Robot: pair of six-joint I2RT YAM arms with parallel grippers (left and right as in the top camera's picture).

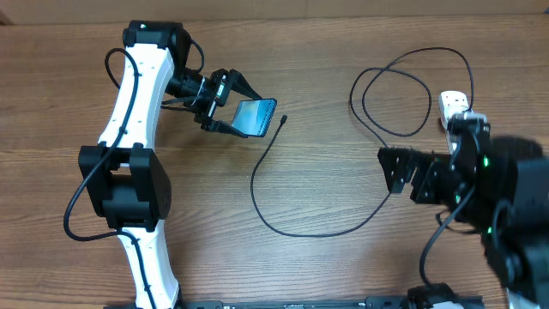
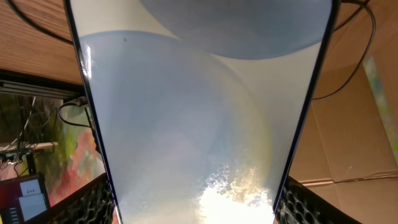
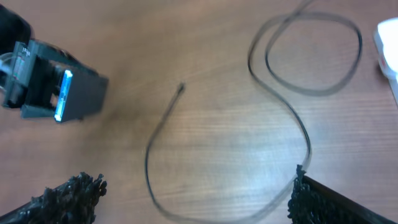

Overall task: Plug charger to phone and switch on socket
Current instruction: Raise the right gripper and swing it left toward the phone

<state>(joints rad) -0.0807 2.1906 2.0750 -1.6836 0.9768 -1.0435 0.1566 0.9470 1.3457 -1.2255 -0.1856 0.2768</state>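
Observation:
My left gripper (image 1: 225, 105) is shut on the phone (image 1: 256, 117), holding it tilted above the table; its light blue screen fills the left wrist view (image 2: 199, 124) between the two fingers. The charger cable (image 1: 283, 225) lies in loops on the wood, its connector tip (image 1: 283, 118) just right of the phone; the tip also shows in the right wrist view (image 3: 181, 87). My right gripper (image 1: 396, 172) is open and empty above the cable, which runs between its fingers (image 3: 193, 193). The white socket (image 1: 453, 106) sits at the right, partly behind the right arm.
The wooden table (image 1: 326, 266) carries the cable loops (image 1: 403, 90) at upper right. Cardboard (image 2: 348, 137) and clutter show beyond the table in the left wrist view.

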